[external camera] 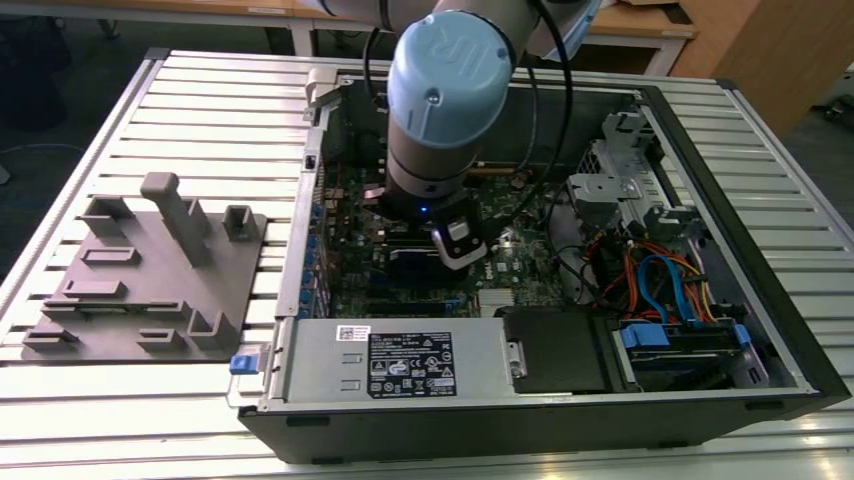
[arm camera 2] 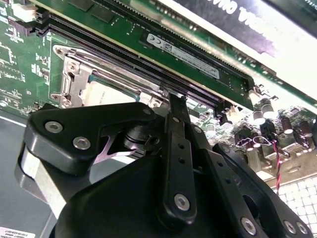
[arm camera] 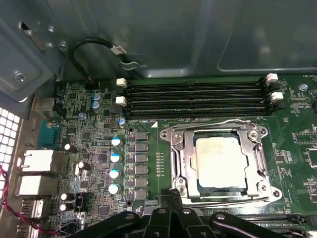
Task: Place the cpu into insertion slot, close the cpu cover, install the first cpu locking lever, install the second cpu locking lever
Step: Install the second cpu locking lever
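Note:
The cpu [arm camera: 220, 161] lies flat in the insertion slot [arm camera: 262, 191], its dull silver top showing through the window of the cpu cover [arm camera: 179, 158]. The cover is down over it. Thin wire locking levers [arm camera: 218, 122] run along the socket's edges. My gripper [arm camera: 171, 197] is shut, with its fingertips together at the socket's rim beside one corner of the cover. In the second wrist view my gripper [arm camera 2: 177, 101] points at the same corner of the cpu cover [arm camera 2: 74, 74], with the cpu [arm camera 2: 106, 91] just beyond. In the exterior view my gripper [external camera: 461, 252] hangs low over the motherboard [external camera: 350, 205].
Long black memory slots [arm camera: 198, 99] run beside the socket. A grey power-supply box [external camera: 387, 362] fills the case's front. Drive cages and coloured cables [external camera: 661, 285] crowd the exterior view's right. A grey fixture plate [external camera: 147, 275] lies outside the case on the exterior view's left.

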